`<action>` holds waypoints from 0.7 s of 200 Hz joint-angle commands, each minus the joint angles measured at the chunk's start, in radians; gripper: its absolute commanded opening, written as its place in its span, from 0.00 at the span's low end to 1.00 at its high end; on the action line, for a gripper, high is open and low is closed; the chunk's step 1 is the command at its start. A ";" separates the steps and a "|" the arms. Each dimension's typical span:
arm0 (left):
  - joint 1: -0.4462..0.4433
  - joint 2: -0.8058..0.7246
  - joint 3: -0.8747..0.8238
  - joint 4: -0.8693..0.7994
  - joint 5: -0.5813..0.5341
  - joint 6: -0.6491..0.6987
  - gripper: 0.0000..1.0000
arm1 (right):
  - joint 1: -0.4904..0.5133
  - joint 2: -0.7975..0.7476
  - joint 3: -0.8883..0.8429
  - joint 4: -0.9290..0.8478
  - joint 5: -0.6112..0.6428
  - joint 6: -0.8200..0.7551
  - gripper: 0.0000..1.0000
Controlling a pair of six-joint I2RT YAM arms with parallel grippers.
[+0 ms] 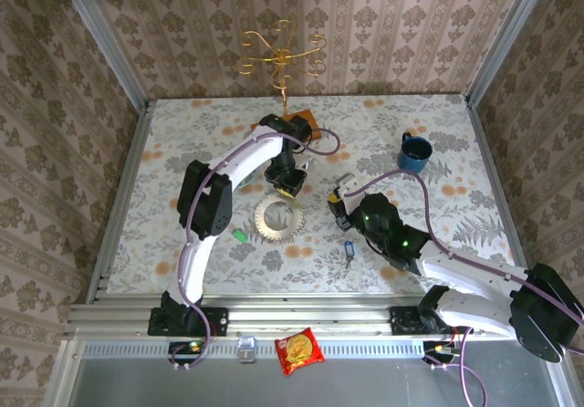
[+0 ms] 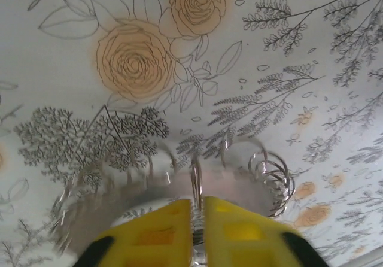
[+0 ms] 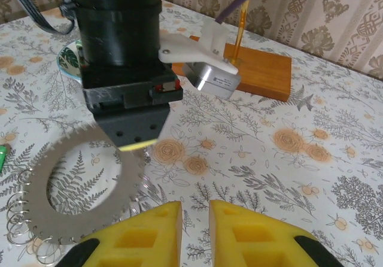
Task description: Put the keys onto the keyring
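We find the left arm (image 1: 205, 208) arched from the table's (image 1: 456, 234) near edge to its middle, wrist pointing down. The left gripper (image 2: 196, 204) has its fingers almost together over the far rim of the keyring (image 1: 260, 217); we cannot tell whether they clamp it. The right gripper (image 3: 195, 210), raised, slightly parted and empty, sits just right of the keyring. The green key (image 1: 239, 234) and the blue key (image 1: 348, 252) lie nearer the near edge.
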 commanded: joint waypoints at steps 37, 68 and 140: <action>0.048 -0.149 -0.053 0.136 0.023 -0.006 0.62 | 0.006 -0.033 -0.022 -0.056 0.052 0.066 0.20; 0.083 -0.392 -0.294 0.393 0.039 -0.041 0.68 | 0.002 0.047 0.073 -0.192 0.048 0.180 0.20; -0.014 -0.805 -0.878 0.808 0.136 0.073 0.63 | -0.050 0.315 0.384 -0.511 -0.134 0.431 0.17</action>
